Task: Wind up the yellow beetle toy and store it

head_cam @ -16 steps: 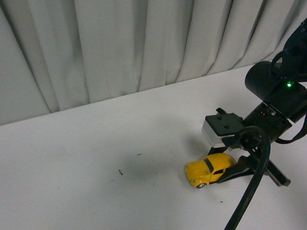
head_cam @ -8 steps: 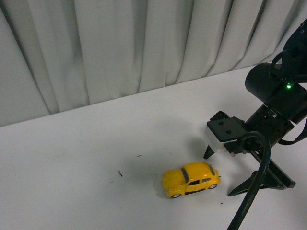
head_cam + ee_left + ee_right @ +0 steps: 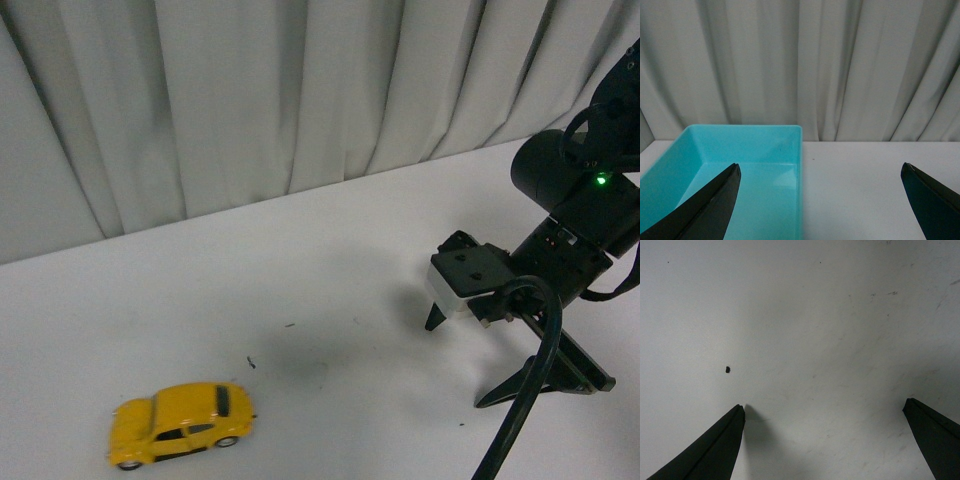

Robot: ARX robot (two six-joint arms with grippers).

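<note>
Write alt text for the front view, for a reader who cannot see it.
A yellow beetle toy sits side-on on the white table at lower left, well apart from the right gripper, open and empty at the right. A pale pleated curtain hangs behind.

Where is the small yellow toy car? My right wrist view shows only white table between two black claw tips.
Observer: The small glossy yellow Beetle-shaped toy car sits free on its wheels on the white table. In the front view it is well off to the left of the open right claw.
Operator: Is there anywhere to store it?
Observer: The left wrist view shows an open turquoise plastic bin on the table, ahead of the open left claw.
</note>
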